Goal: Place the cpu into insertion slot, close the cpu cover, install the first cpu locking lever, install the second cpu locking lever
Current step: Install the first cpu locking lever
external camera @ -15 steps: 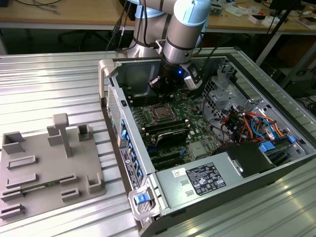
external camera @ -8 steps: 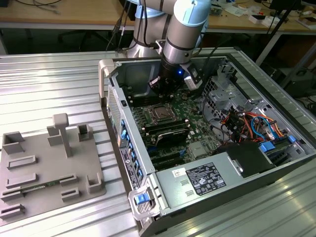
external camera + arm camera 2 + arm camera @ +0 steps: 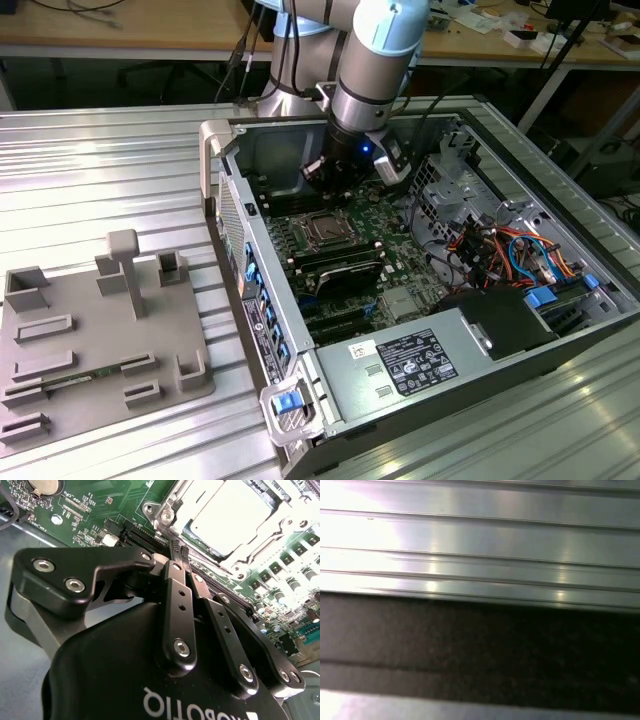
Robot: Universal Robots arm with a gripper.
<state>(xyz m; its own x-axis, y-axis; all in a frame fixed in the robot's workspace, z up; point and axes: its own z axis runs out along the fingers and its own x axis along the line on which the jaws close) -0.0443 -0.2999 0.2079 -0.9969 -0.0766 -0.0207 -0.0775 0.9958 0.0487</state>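
The cpu [image 3: 227,517] sits flat in the insertion slot [image 3: 326,231], its shiny grey top facing up. That is where it has to be, so the first step looks done. The cpu cover [image 3: 252,555] lies down around the chip like a silver frame, with the chip showing through its cut-out middle. It looks shut, or close to shut. The thin locking levers cannot be told apart clearly, so it is hard to say if they are hooked yet.

The slot is on the green motherboard [image 3: 395,215], inside the open computer case [image 3: 250,260] lying on its side on the ribbed metal table [image 3: 90,170].

The arm reaches down into the case from above, near the back wall, with its wrist pointing almost straight down. The gripper [image 3: 179,549] hangs just beside the edge of the socket, not over its middle. Its two black fingers [image 3: 180,600] are pressed close together with nothing between them. A narrow tip like that is likely good for pushing on small metal parts at the socket's edge.
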